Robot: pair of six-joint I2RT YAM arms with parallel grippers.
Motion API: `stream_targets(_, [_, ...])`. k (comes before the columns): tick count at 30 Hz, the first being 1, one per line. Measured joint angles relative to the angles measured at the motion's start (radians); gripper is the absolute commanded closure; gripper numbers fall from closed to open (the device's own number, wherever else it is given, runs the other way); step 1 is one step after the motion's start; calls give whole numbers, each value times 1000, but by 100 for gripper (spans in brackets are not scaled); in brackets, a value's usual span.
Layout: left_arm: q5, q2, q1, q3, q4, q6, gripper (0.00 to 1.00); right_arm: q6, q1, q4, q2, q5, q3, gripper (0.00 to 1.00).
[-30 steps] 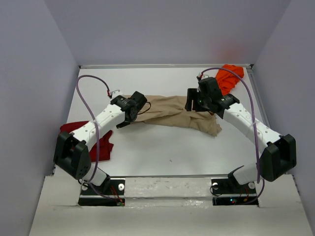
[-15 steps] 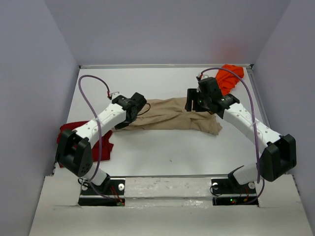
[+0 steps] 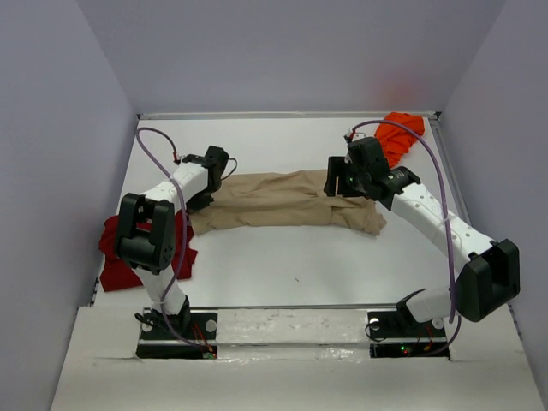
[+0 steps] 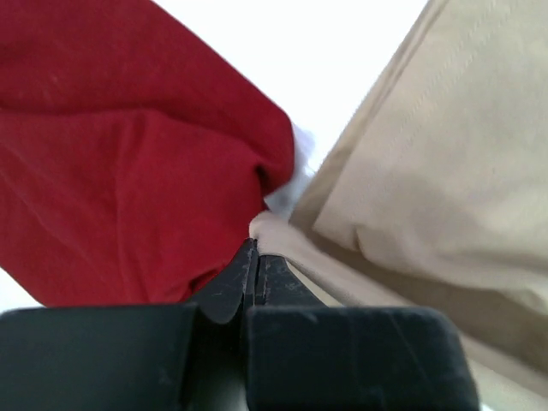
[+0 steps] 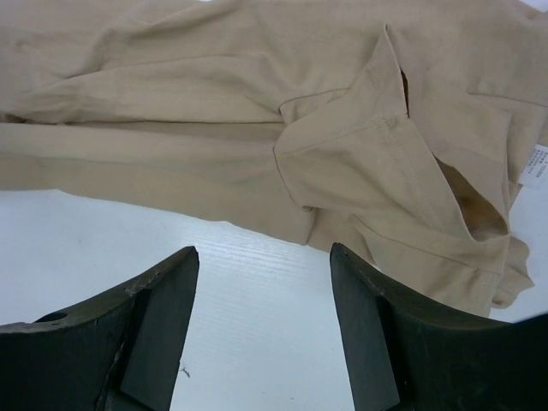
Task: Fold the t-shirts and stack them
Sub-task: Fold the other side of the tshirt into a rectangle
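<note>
Pinching the left end of the large tan short-sleeved cloth shirt (image 3: pixel 274 199), the left fingers (image 4: pixel 233 282) press together on its edge, I'd guess to stretch it flat across the white table (image 3: pixel 282 265). The right fingers (image 5: pixel 158 330) hang spread above its right end, holding nothing. A crumpled dark red shirt (image 3: pixel 116 261) lies beside.

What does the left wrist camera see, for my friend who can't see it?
The shut left fingers pinch the edge of the tan t-shirt. A dark red t-shirt lies bunched on the left, with white table behind.
</note>
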Motion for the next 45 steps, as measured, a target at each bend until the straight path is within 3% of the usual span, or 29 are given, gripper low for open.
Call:
stream_targets(15, [49, 190, 42, 167, 47, 121, 99, 1, 0, -5, 8, 1, 0, 32])
stream_targets(21, [57, 219, 43, 219, 45, 154, 77, 8, 0, -5, 28, 10, 0, 28])
stream_targets(23, [57, 218, 45, 230, 46, 158, 75, 8, 0, -5, 34, 16, 0, 27])
stream_targets(25, [63, 217, 50, 230, 50, 162, 63, 8, 0, -5, 40, 24, 0, 27])
stream_targets(27, [71, 217, 57, 230, 50, 166, 61, 8, 0, -5, 46, 31, 0, 28])
stream_targets(29, [73, 215, 64, 229, 50, 164, 51, 8, -4, -5, 54, 35, 0, 28])
stream_targets(30, [74, 211, 67, 224, 53, 164, 40, 8, -4, -5, 60, 35, 0, 28])
stream_targets(34, [76, 177, 76, 189, 60, 161, 24, 7, -11, -6, 78, 38, 1, 28])
stream_targets(39, [72, 121, 89, 141, 57, 150, 20, 3, -51, -7, 83, 39, 6, 30])
stream_targets(43, [13, 81, 84, 142, 26, 132, 20, 3, -71, -14, 82, 55, 6, 50])
stream_targets(45, [-33, 66, 72, 174, -19, 124, 20, 6, -75, -26, 78, 66, 6, 50])
